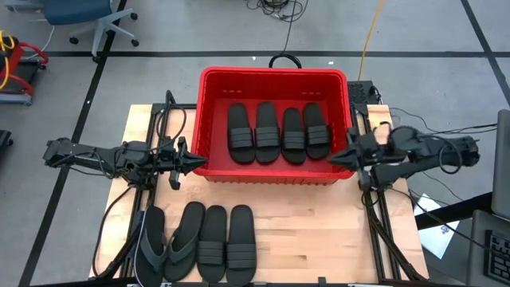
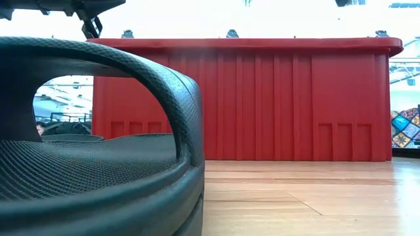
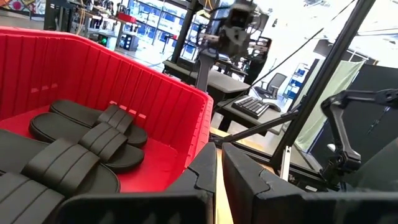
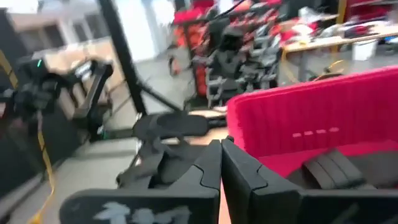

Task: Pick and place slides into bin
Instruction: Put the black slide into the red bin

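Nearest the low camera, filling the lower left of its frame, lies a band-strap slide [image 2: 98, 164] on the wooden desk [image 2: 315, 196], its arched strap rising over a textured footbed. Behind it the red bin [image 2: 262, 98] spans the middle of that frame.

From above, the bin [image 1: 275, 170] sits at the centre of the desk [image 1: 319, 231], toward the upper half of the frame. Four band-strap slides lie side by side on its floor, toes pointing to the bottom of the frame: one [image 1: 241, 131], the next [image 1: 267, 131], a third [image 1: 293, 134] and the last [image 1: 317, 129].

Four more rest in a row on the desk at the lower centre-left of the high view: a greyer thong flip-flop [image 1: 151, 247], a black thong flip-flop [image 1: 184, 239], then two band-strap slides [image 1: 212, 243] and [image 1: 241, 243], close together.

On the left, the left gripper [image 1: 191, 162] points at the bin's left wall, just beside its rim; its jaws are all but closed, with only a thin slit between them, and hold nothing. On the right, the right gripper [image 1: 333, 159] points at the bin's right wall near the lower corner, jaws fully closed and empty.
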